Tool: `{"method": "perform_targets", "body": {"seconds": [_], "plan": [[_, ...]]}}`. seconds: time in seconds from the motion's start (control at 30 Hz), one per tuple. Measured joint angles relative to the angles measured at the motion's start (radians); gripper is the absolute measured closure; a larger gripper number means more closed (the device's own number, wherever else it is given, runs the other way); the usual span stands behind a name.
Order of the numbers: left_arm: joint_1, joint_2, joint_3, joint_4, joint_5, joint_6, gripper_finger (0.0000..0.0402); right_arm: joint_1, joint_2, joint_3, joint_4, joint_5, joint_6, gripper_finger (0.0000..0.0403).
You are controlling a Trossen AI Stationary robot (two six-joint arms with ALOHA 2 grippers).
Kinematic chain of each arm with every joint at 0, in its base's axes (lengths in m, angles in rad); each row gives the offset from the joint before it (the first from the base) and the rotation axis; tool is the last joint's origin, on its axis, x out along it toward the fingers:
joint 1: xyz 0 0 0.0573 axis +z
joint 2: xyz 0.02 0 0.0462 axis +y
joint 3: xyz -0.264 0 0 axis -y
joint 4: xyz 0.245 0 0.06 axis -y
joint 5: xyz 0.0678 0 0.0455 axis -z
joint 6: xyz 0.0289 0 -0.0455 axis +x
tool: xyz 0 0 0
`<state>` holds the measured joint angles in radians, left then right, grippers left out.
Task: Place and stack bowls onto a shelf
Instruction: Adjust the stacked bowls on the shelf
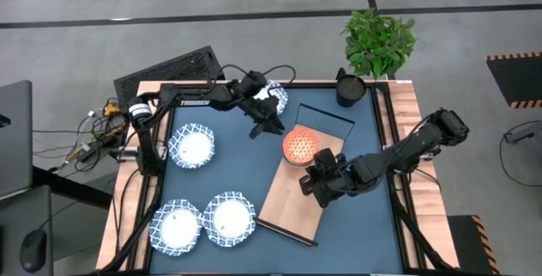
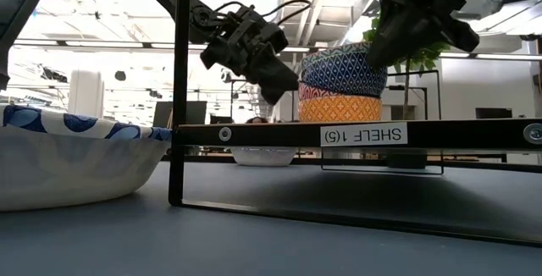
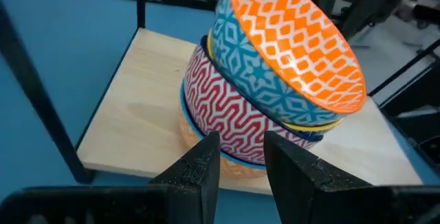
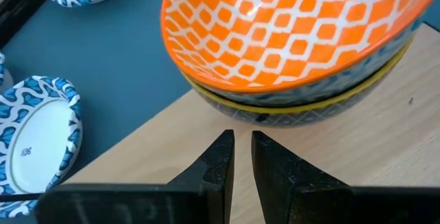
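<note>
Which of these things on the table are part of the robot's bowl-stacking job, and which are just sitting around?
Part of the job: shelf; stack of small patterned bowls on it; white bowls with blue rims on the table.

Just there: dark pot; potted plant; keyboard.

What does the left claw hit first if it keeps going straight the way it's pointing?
Most likely the stack of small bowls on the shelf. The left claw points at the red-patterned bowl low in the stack; the gap between looks free, though depth is hard to judge.
</note>
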<state>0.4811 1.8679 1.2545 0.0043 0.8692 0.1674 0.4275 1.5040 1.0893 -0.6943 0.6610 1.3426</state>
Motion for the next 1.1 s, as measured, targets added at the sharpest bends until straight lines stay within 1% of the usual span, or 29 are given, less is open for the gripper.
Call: {"method": "perform_targets", "body": {"seconds": [0.2,0.53,0.67,0.8,0.93,1.1], "plan": [[-0.012,0.006,0.000,0.012,0.009,0.041,0.0304,-0.036,0.000,0.000,0.001,-0.031,-0.005,0.0323],[-0.017,0.117,0.000,0.053,0.059,0.011,0.0304,-0.045,0.000,0.000,0.003,-0.049,-0.007,0.0323],[-0.022,0.117,0.000,0.065,0.045,0.018,0.0304,-0.044,0.000,0.000,-0.003,-0.050,-0.008,0.0323],[-0.024,0.117,0.001,0.140,0.069,-0.047,0.0304,-0.044,0.000,0.000,-0.006,-0.057,-0.013,0.0323],[-0.031,0.116,0.002,0.126,0.055,-0.047,0.0304,-0.044,0.000,0.000,-0.001,-0.058,-0.013,0.0323],[-0.003,0.107,0.011,0.140,0.087,-0.084,0.0304,-0.041,0.000,0.000,-0.001,-0.058,-0.015,0.0323]]}}
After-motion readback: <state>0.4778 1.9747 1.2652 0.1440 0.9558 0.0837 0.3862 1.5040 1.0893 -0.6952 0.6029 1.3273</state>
